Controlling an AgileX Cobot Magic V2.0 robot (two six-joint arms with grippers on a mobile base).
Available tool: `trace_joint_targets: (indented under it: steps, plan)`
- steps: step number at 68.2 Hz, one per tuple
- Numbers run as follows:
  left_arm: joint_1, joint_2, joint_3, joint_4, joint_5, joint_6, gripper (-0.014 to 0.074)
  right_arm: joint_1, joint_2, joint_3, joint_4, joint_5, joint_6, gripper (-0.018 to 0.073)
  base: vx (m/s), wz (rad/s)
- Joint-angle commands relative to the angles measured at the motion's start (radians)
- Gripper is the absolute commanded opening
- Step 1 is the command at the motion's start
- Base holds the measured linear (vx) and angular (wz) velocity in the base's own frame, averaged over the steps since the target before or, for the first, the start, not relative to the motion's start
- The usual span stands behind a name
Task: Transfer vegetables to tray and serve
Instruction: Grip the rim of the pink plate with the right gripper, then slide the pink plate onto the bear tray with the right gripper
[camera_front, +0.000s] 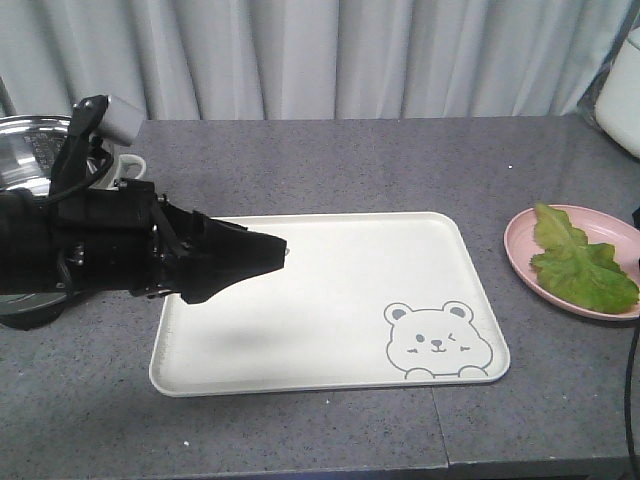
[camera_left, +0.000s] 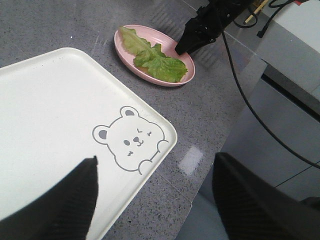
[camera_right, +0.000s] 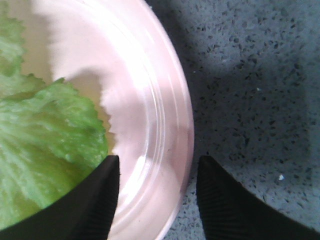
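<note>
Grey counter (camera_front: 350, 160) runs before pale curtains (camera_front: 330, 50). Lettuce (camera_front: 575, 262) lies on the pink plate (camera_front: 516, 245), right of the tray (camera_front: 330, 310) and not touching it. The right claw (camera_right: 157, 160) hangs low astride the plate's rim with its jaws parted, one finger over the leaf's edge and the other over the counter. The left claw (camera_left: 156, 159) reaches level over the tray's left side, spread wide and empty.
</note>
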Motion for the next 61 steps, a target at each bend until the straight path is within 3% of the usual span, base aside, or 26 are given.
trace_joint_targets:
  steps: [1, 45, 61]
  plan:
    - [-0.005, -0.022, -0.023, -0.061, 0.001, 0.001, 0.0482, -0.004, -0.05, -0.028, 0.017, -0.024, -0.01, 0.0342, 0.0, 0.0]
    - [-0.005, -0.022, -0.023, -0.061, 0.001, 0.001, 0.0482, -0.004, -0.05, -0.023, 0.016, -0.037, -0.006, 0.0254, 0.0, 0.0]
    - [-0.005, -0.022, -0.023, -0.061, 0.001, 0.001, 0.0482, -0.004, -0.05, -0.023, -0.007, -0.011, -0.006, 0.0157, 0.0, 0.0]
